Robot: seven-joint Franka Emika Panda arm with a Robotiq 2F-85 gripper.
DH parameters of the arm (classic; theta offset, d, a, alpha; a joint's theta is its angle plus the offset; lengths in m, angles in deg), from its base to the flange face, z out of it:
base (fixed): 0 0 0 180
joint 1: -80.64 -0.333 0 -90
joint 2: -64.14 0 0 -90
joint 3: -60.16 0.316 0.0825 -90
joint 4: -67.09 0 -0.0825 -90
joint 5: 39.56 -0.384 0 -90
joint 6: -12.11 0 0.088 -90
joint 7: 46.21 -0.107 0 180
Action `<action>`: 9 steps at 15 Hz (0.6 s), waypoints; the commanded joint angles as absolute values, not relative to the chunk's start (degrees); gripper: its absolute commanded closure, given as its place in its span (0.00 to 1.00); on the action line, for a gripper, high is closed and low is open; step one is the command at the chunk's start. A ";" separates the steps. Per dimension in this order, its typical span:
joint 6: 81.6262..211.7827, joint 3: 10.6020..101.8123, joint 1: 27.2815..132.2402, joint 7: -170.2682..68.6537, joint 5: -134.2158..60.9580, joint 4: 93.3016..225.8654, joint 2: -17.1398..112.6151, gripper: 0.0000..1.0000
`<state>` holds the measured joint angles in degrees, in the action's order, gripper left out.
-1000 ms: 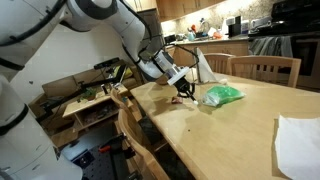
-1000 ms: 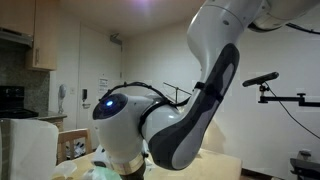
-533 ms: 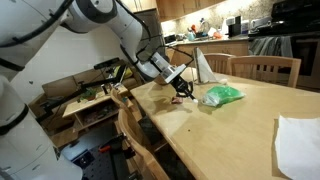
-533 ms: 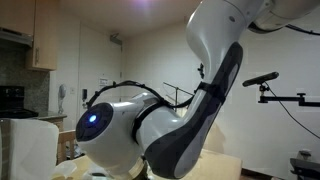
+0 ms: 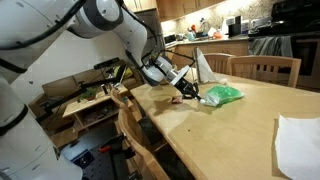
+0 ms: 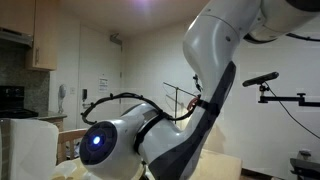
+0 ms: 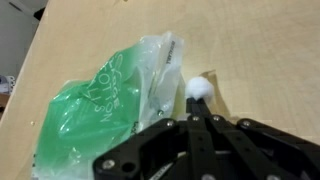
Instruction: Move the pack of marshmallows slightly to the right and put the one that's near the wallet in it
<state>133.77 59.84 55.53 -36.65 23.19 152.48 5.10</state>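
The pack of marshmallows (image 5: 222, 95) is a green and clear plastic bag lying on the wooden table (image 5: 230, 130). In the wrist view the bag (image 7: 100, 100) fills the left side, its clear open end pointing up right. My gripper (image 7: 199, 97) is shut on a white marshmallow (image 7: 199, 86) and holds it just right of the bag's clear end. In an exterior view my gripper (image 5: 191, 93) sits at the bag's left end. No wallet shows.
A white cloth or paper (image 5: 298, 142) lies at the table's near right. Wooden chairs (image 5: 265, 67) stand behind and at the table's left edge. A cluttered low shelf (image 5: 95, 95) stands left. My arm (image 6: 170, 130) blocks the other exterior view.
My gripper has moved a little to the right, closer to the bag, with the marshmallow in it. The arm has rotated in the blocked exterior view.
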 commanded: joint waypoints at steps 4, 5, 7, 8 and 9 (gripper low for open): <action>134.96 61.25 57.91 -38.00 29.81 147.26 1.30 1.00; 135.19 61.31 57.99 -38.15 30.64 146.68 0.91 1.00; 135.48 60.66 57.20 -39.90 33.41 145.56 0.09 1.00; 135.63 60.59 57.00 -41.16 34.73 145.05 -0.23 1.00; 135.66 60.75 57.02 -42.06 35.95 144.52 -0.61 1.00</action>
